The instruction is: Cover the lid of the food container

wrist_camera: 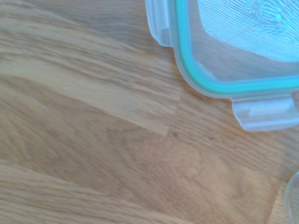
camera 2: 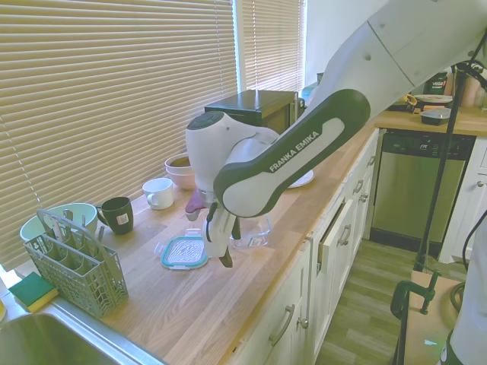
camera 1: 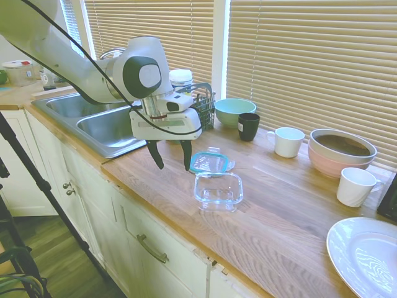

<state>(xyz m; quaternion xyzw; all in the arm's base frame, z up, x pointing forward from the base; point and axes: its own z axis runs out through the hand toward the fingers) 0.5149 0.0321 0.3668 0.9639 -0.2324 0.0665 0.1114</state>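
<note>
The lid [camera 1: 209, 162] lies flat on the wooden counter, clear with a teal seal rim and snap tabs; it also shows as the lid [camera 2: 184, 252] and close up as the lid [wrist_camera: 233, 51]. Just in front of it stands the food container [camera 1: 218, 190], a clear, shallow, empty box, partly hidden behind the arm as the food container [camera 2: 255, 232]. My gripper [camera 1: 170, 162] hangs open just left of the lid, fingertips a little above the counter with nothing between them. From the other side the gripper [camera 2: 225, 255] sits beside the lid's near edge.
A steel sink [camera 1: 105, 121] lies left of the gripper. Behind the lid stand a grey cutlery basket [camera 1: 201, 105], a teal bowl [camera 1: 234, 112], a dark mug [camera 1: 249, 126], white mugs [camera 1: 288, 141], stacked pink bowls [camera 1: 342, 152] and a white plate [camera 1: 366, 254].
</note>
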